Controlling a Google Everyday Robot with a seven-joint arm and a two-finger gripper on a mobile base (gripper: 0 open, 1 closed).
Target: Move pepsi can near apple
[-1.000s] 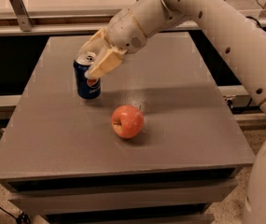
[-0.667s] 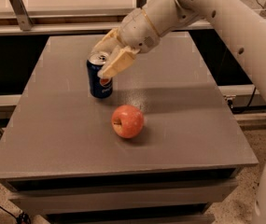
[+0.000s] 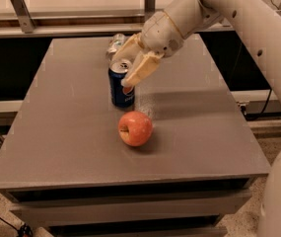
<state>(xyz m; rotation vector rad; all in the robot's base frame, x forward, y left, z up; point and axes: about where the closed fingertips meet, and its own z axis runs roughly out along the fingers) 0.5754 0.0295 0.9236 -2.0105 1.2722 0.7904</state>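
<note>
The pepsi can point(image 3: 121, 89) stands upright on the grey table point(image 3: 66, 132), just behind and slightly left of the apple point(image 3: 135, 128), a small gap apart. The can is dark blue with a silver top. The apple is red-orange with its stem dimple facing left-front. My gripper point(image 3: 121, 69) comes in from the upper right and is shut on the can's upper part, one cream finger point(image 3: 139, 72) in front and one behind. The front finger hides part of the can's top.
A silvery can point(image 3: 114, 43) stands behind the gripper near the table's back. A rail with metal posts point(image 3: 21, 6) runs behind the table. My white arm point(image 3: 258, 28) crosses the upper right.
My gripper has carried the pepsi can to the right and toward the front, from the table's left side to just behind the apple. The apple has not moved.
</note>
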